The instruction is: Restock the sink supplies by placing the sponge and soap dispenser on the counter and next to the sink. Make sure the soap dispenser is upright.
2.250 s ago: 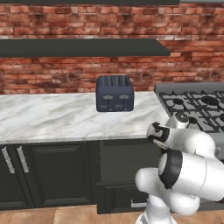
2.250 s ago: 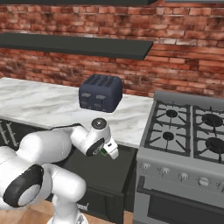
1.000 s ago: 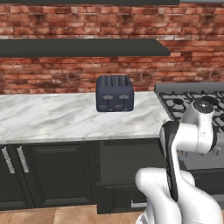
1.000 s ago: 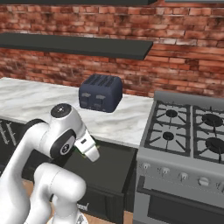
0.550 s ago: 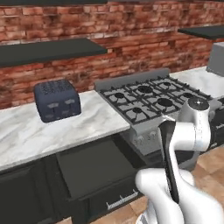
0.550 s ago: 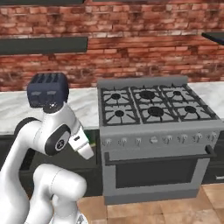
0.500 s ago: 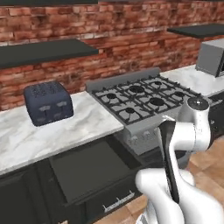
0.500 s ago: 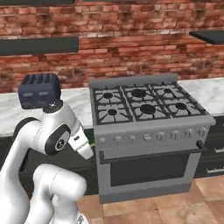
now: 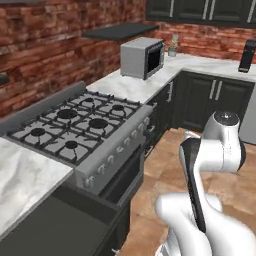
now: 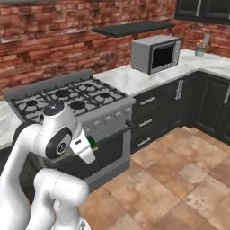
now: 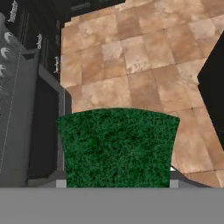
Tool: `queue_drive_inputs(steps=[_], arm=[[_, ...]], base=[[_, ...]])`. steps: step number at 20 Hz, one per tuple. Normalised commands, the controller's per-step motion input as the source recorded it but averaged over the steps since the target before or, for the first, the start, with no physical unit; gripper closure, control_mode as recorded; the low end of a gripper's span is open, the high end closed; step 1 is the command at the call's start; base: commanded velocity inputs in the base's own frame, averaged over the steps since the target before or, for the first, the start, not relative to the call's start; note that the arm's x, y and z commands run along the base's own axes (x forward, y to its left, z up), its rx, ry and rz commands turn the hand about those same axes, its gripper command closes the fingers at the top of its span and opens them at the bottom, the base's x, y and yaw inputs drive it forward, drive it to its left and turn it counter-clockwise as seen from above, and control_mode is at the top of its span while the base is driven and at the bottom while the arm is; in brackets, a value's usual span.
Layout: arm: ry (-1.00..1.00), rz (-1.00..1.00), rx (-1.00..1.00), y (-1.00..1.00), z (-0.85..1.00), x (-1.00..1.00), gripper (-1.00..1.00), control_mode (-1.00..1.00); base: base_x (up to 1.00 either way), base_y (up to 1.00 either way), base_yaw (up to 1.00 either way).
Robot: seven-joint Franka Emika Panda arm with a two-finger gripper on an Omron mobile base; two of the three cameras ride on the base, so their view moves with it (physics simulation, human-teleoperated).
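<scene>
Hand view: the sponge (image 11: 117, 146) occupies the lower centre of the frame, green face toward the camera. It sits between the fingers of the gripper (image 11: 117, 181), which is clamped on it. Grey finger parts show at the sponge's lower left and lower right corners. Behind the sponge lies the tiled floor (image 11: 131, 52), extending from 12 o'clock to 3 o'clock. The stove front (image 11: 17, 109), with its knobs and oven handle, runs along the 9 o'clock edge.

Right base view: the arm rises at 8 o'clock. A small green patch of the sponge (image 10: 91, 142) shows at the gripper (image 10: 88, 148), in front of the oven door. The gas stove (image 10: 72, 101) stands at 10 o'clock. A marble countertop (image 10: 134, 78) continues from it toward 2 o'clock and carries the microwave (image 10: 156, 54). A dark shelf (image 10: 130, 28) is fixed to the brick wall (image 10: 54, 27) above the countertop. A small plant (image 10: 200, 47) stands on the countertop at 2 o'clock.

Left base view: the arm stands at 4 o'clock over the floor (image 9: 165, 165). The stove (image 9: 80, 130) is at 9 o'clock, and the microwave (image 9: 142, 57) at 12 o'clock. A dark tall object (image 9: 247, 56) stands on the far countertop at 2 o'clock. An open dark drawer (image 9: 60, 230) projects at 7 o'clock.
</scene>
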Motion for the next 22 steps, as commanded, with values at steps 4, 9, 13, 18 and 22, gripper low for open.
queue_drive_inputs(steps=[4,9,13,18,22], arm=[[0.0,0.0,0.0,0.0,0.0,0.0,1.0,1.0],[0.0,0.0,0.0,0.0,0.0,0.0,1.0,1.0],[0.0,0.0,0.0,0.0,0.0,0.0,1.0,1.0],[0.0,0.0,0.0,0.0,0.0,0.0,1.0,1.0],[0.0,0.0,0.0,0.0,0.0,0.0,1.0,1.0]], base=[[0.71,-0.67,-0.61],[1.0,-0.3,-0.41],[1.0,-0.45,-0.23],[1.0,-0.08,-0.45],[0.97,0.04,-0.66]])
